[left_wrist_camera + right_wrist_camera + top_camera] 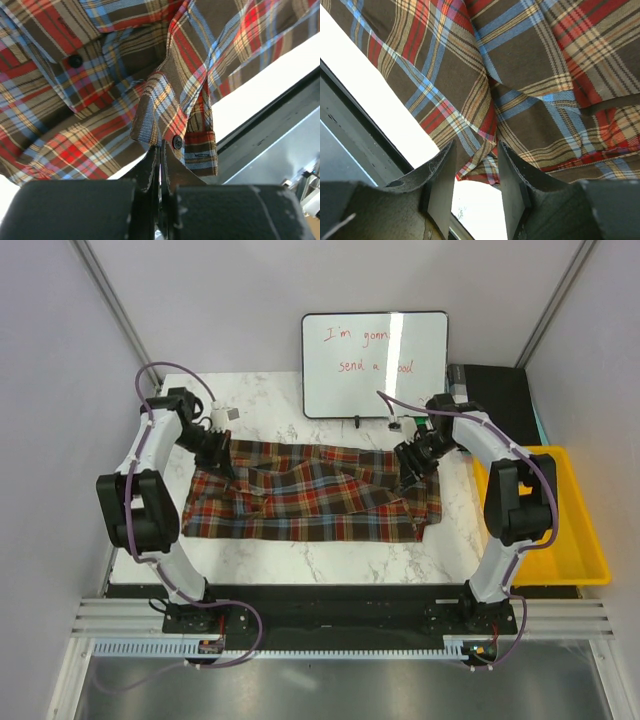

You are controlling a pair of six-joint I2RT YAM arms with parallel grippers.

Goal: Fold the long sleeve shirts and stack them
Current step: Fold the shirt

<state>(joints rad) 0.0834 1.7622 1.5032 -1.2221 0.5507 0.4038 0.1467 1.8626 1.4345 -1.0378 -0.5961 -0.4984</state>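
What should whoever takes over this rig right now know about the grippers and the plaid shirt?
Left gripper: shut on a buttoned cuff edge of the red, brown and blue plaid flannel shirt, near the middle of its left end.
Right gripper: jaws apart around a fold at the shirt's far right end; grip unclear.
Shirt: spread sideways, rumpled, on the white marble table between the arms.
Done: no finished fold, no stack in view.
Left: fold it, then stack; only one shirt shows.

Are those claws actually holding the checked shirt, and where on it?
The left gripper is shut on the shirt at a buttoned edge. The right gripper stands open around a fold, not pinching it.
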